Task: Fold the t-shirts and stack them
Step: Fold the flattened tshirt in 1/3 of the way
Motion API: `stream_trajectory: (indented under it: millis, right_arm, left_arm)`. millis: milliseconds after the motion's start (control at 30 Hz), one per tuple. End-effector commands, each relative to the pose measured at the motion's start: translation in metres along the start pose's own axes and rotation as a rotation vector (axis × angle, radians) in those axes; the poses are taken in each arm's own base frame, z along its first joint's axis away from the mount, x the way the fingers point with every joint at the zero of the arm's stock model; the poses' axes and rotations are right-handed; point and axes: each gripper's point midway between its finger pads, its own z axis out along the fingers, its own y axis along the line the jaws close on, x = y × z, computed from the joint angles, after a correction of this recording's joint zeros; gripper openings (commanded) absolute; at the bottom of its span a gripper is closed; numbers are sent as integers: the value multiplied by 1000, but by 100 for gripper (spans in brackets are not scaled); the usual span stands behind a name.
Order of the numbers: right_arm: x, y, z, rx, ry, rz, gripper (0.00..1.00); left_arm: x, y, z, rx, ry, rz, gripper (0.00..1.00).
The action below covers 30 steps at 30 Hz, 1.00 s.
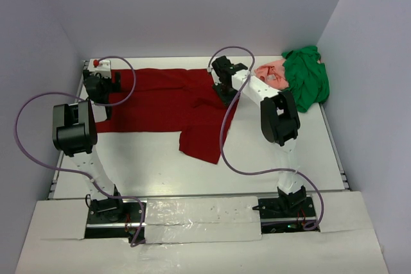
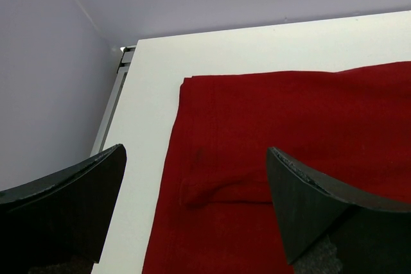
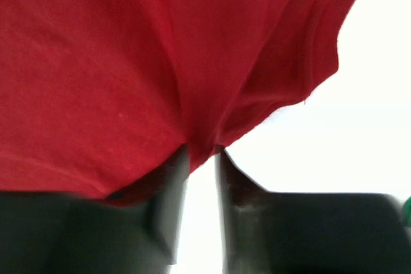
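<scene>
Where the white counter [image 1: 270,158] runs toward the back wall, the maroon t-shirt [image 1: 160,104] lies spread across the upper centre of the top view.
The green t-shirt [image 1: 307,81] is heaped at upper right, with the salmon-pink t-shirt [image 1: 273,74] crumpled against its left side. Your left gripper [image 2: 194,152] hangs wide open over the maroon shirt's left edge. Your right gripper [image 3: 202,152] has its jaws a slit apart with maroon cloth at their tips; you cannot tell whether the cloth is clamped.
</scene>
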Motion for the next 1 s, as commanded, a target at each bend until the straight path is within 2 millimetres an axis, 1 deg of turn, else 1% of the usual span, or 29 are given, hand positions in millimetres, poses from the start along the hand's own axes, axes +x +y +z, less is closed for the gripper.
stream_trajectory:
  millis: [0,100,167,200,233,267,300,333,400,433,467,500,533,567,600,633,667,700,733,800,833,867,900,933,967]
  right_arm:
    - [7,5,-12,-33,8,-6,44]
    - [7,17,-4,-62,-5,-18,48]
    - [-8,26,-11,-90,-82,-19,50]
    - [-9,29,-12,-92,-99,-27,52]
    - [-17,35,-23,-119,-139,-34,52]
    - [-21,48,-25,-161,-171,-60,52]
    - [-27,52,-37,-174,-212,-68,52]
    - [-33,55,-44,-181,-248,-71,52]
    - [-33,72,-56,-239,-274,-102,52]
    - [-35,74,-67,-249,-295,-110,52]
    - [-34,76,-73,-258,-299,-115,52]
    - [-31,83,-79,-279,-302,-129,52]
    - [-31,83,-89,-281,-318,-133,53]
    - [-27,83,-93,-280,-312,-136,53]
    - [-21,86,-95,-291,-303,-149,53]
    - [-18,90,-104,-302,-306,-169,53]
    - [-9,92,-105,-307,-280,-182,53]
    - [2,96,-105,-317,-254,-194,53]
    - [18,105,-107,-352,-206,-229,53]
    - [35,111,-105,-355,-153,-259,53]
    - [43,115,-105,-348,-129,-281,53]
    - [50,117,-103,-346,-119,-296,53]
    - [60,116,-100,-331,-102,-297,53]
    - [61,109,-98,-282,-101,-290,53]
    - [62,106,-96,-267,-100,-279,53]
  left_arm:
    - [-20,2,7,-6,-47,11,99]
    - [-22,1,7,-4,-49,12,99]
    - [-24,3,6,-6,-50,10,99]
    - [-26,2,5,-3,-51,9,99]
    - [-28,3,5,-5,-51,9,99]
    - [-32,3,1,-1,-44,10,99]
    - [-33,4,-1,1,-36,10,99]
    - [-38,4,-7,8,-19,6,99]
    - [-42,0,-15,35,15,-19,99]
    - [-57,2,-23,46,7,-27,99]
    - [-51,-4,-31,80,54,-32,99]
    - [-50,-6,-40,92,70,-32,99]
    - [-67,-1,-51,89,48,-32,99]
    - [-68,-2,-58,109,53,-29,99]
    - [-58,-6,-69,133,108,-29,99]
    - [-70,-2,-79,137,103,-31,99]
    - [-70,-5,-86,169,120,-38,99]
    - [-58,-7,-97,193,200,-43,99]
    - [-63,-4,-104,197,210,-43,99]
    - [-54,-2,-117,202,275,-35,99]
    - [-43,1,-131,201,334,-38,99]
    - [-36,3,-137,203,366,-27,99]
    - [-26,10,-145,185,405,-23,99]
    - [-21,13,-156,181,434,-23,99]
    - [-14,18,-162,175,455,-10,99]
